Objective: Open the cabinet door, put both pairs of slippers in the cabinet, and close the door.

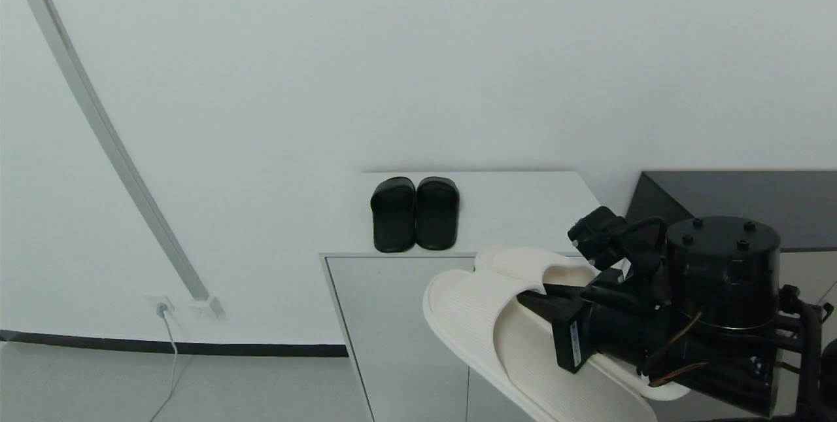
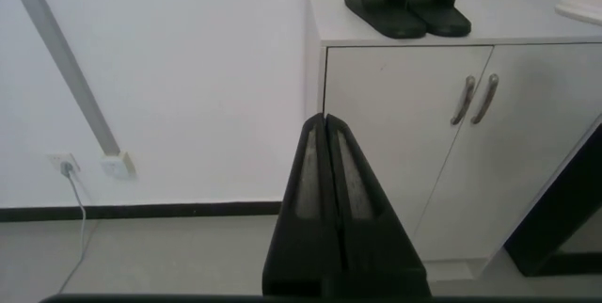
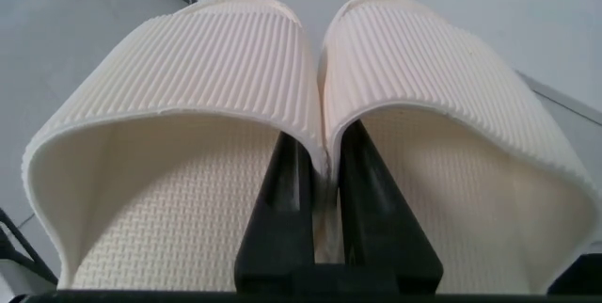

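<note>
We see the right gripper (image 1: pixel 540 298) closed on the pair of white slippers (image 1: pixel 484 324). One finger sits inside each slipper, and the two adjoining strap walls are pinched between them. The pair is held off the ground in front of the upper edge of the white cabinet (image 1: pixel 523 203), toes pointing away from the wrist. The pair of black slippers (image 1: pixel 414 212) lies side by side on the cabinet top, near its front edge. In the left wrist view both cabinet doors (image 2: pixel 404 115) are closed, with their two handles (image 2: pixel 475 99) next to each other at the centre seam. The left gripper (image 2: pixel 325 119) is empty, fingers pressed together, well apart from the cabinet. A wall socket (image 1: pixel 161 307) with a cable sits low on the wall.
</note>
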Robot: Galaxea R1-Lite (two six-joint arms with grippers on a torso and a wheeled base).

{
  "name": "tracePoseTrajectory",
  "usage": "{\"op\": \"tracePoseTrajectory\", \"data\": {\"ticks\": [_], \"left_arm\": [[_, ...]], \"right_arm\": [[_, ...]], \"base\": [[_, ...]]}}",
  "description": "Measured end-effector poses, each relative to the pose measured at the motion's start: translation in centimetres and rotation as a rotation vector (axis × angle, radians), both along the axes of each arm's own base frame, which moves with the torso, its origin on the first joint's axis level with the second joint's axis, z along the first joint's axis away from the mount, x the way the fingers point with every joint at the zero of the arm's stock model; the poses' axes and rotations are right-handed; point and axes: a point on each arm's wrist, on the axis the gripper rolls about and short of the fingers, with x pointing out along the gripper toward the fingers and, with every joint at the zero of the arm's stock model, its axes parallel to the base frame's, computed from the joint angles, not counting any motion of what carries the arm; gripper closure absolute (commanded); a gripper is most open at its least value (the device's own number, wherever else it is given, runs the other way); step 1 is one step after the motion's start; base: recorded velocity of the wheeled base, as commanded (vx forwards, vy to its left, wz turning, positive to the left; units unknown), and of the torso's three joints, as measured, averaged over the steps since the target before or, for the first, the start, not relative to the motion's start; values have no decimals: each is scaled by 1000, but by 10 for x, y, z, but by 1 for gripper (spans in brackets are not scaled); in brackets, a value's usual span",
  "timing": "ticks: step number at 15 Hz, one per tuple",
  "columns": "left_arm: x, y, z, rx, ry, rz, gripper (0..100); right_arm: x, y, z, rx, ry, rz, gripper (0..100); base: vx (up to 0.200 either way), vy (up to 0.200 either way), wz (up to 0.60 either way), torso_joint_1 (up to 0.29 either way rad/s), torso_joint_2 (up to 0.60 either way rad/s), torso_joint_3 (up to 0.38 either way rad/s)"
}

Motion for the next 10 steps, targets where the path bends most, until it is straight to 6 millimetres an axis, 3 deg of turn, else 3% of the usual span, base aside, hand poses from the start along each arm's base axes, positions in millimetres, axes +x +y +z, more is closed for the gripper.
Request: {"op": "tracePoseTrajectory", "data": {"ticks": [10], "left_arm": [[0,0,0,0,0,0,100]], "right_arm": [[0,0,-6,-15,17,2,100]], "base": [[0,0,0,0,0,0]]}}
